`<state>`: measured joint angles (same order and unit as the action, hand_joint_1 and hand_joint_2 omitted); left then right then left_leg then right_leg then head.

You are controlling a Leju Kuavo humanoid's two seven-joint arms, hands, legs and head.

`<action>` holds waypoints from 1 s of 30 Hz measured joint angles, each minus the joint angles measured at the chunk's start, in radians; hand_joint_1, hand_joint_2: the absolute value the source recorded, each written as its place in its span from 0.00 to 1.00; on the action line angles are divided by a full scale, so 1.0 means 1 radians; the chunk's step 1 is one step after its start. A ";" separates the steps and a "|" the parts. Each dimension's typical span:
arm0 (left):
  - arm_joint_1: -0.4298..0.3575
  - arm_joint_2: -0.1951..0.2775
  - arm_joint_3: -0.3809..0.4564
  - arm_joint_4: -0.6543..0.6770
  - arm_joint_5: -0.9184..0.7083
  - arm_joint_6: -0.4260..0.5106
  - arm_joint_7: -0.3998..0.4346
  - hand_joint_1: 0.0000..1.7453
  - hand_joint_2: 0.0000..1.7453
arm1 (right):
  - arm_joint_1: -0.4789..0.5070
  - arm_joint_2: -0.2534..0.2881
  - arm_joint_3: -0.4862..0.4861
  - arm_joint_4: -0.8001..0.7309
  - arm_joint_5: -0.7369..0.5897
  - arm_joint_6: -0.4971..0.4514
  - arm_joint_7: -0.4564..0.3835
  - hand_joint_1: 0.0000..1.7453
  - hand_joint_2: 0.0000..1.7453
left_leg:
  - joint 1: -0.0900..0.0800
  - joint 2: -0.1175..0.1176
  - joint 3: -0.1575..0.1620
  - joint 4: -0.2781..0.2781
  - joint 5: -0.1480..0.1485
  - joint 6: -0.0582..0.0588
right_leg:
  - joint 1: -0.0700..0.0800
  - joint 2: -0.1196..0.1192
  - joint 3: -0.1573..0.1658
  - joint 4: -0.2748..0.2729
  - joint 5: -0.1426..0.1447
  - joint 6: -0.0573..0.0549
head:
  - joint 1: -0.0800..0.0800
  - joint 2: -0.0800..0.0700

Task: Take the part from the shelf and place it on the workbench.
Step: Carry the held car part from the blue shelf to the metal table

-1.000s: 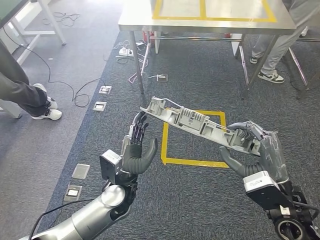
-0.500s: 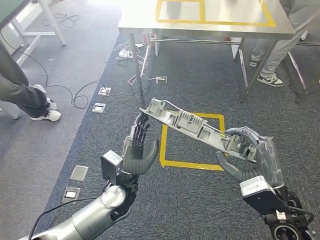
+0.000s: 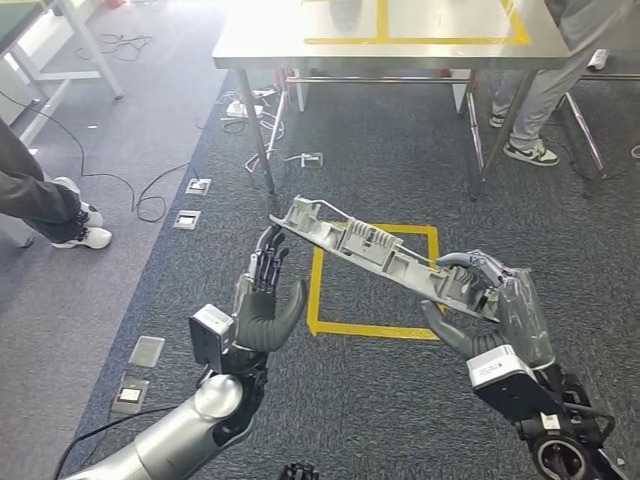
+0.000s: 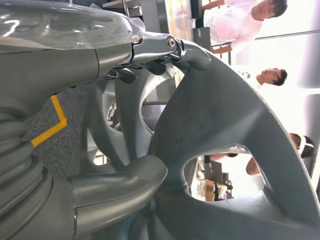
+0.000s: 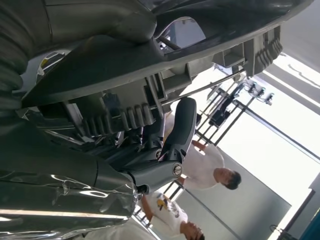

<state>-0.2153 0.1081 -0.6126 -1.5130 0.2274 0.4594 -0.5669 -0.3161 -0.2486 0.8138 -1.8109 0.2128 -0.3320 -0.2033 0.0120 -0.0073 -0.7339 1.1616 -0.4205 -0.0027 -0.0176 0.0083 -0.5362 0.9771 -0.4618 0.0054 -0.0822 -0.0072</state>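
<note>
The part (image 3: 370,245) is a long grey ribbed plastic moulding, held tilted above the carpet in the head view. My right hand (image 3: 490,300) grips its right end, fingers over the top and thumb beneath. My left hand (image 3: 264,300) stands upright by the part's left end, fingers spread from the thumb and holding nothing. In the left wrist view the part (image 4: 226,125) looms close beyond the thumb (image 4: 113,190). The right wrist view shows the part's ribbed underside (image 5: 151,65) clamped in my right hand (image 5: 75,180). The metal workbench (image 3: 264,45), marked with yellow tape, stands ahead.
A yellow taped square (image 3: 373,330) lies on the carpet under the part. Cables and a power strip (image 3: 241,105) lie by the workbench legs, and floor sockets (image 3: 187,218) to the left. One person's legs (image 3: 45,205) are at the left, another's (image 3: 536,110) behind the bench at the right.
The whole scene has shifted left in the picture, so the camera has moved. My right hand keeps its grip on the part; my left hand stays beside its left end.
</note>
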 joint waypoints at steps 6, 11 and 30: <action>-0.004 0.002 0.000 -0.003 0.000 0.003 0.000 0.00 1.00 | 0.001 0.003 -0.001 0.001 -0.001 0.001 -0.001 1.00 1.00 | -0.027 0.004 0.090 -0.201 0.055 0.040 | 0.000 -0.004 0.010 -0.012 -0.019 0.018 | 0.001 0.000; -0.003 0.001 0.000 -0.006 0.000 0.004 -0.002 0.00 1.00 | 0.000 0.004 -0.004 0.003 -0.001 0.004 -0.002 1.00 1.00 | -0.015 0.000 0.130 -0.229 0.044 0.048 | 0.002 -0.004 -0.097 0.212 -0.117 0.032 | 0.021 0.000; -0.007 0.003 0.000 -0.010 0.002 0.002 0.000 0.00 1.00 | 0.004 0.005 -0.007 0.009 0.002 -0.008 0.007 1.00 1.00 | 0.000 0.001 -0.020 0.043 -0.032 -0.014 | -0.013 -0.004 0.023 -0.025 -0.003 0.001 | 0.013 0.000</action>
<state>-0.2225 0.1114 -0.6126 -1.5228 0.2294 0.4613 -0.5669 -0.3118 -0.2438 0.8072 -1.8017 0.2144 -0.3397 -0.1959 0.0117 -0.0065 -0.7538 1.2041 -0.4522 -0.0168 -0.0304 0.0038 -0.5128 0.9526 -0.4644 0.0065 -0.0693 -0.0072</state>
